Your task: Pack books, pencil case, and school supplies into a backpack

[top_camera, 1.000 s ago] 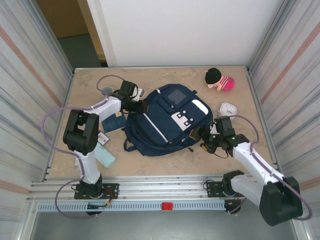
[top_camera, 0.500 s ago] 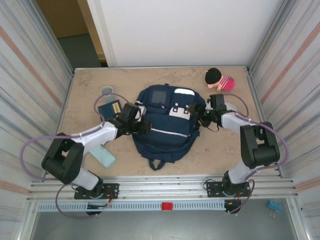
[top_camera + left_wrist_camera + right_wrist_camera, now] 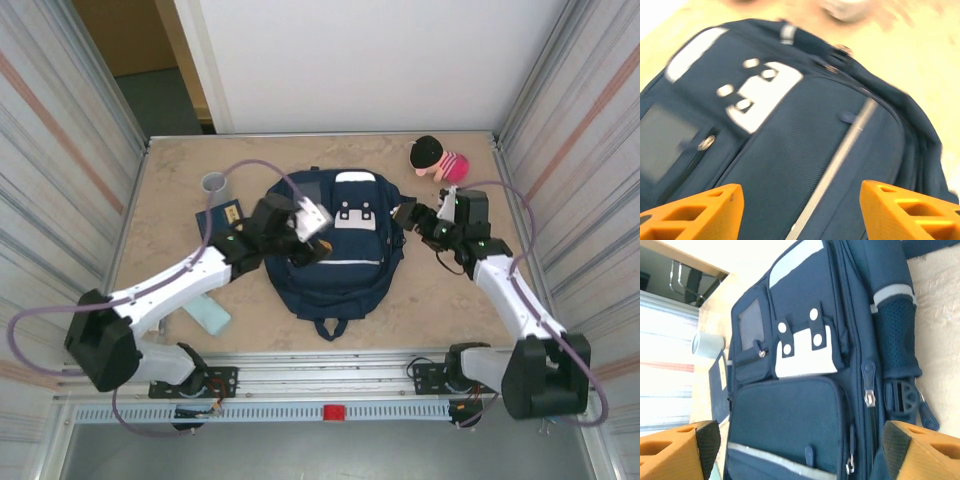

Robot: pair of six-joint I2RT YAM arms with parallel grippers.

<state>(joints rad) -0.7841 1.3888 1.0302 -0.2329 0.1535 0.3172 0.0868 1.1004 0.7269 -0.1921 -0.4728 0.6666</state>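
Left fingers & right fingers released, empty: right shd pinch zip pull squarely, left steadying backpack.

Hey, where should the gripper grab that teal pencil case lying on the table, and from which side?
Probably across its narrow width, coming straight down from above: the pencil case lies flat on the table, too low for a sideways approach.
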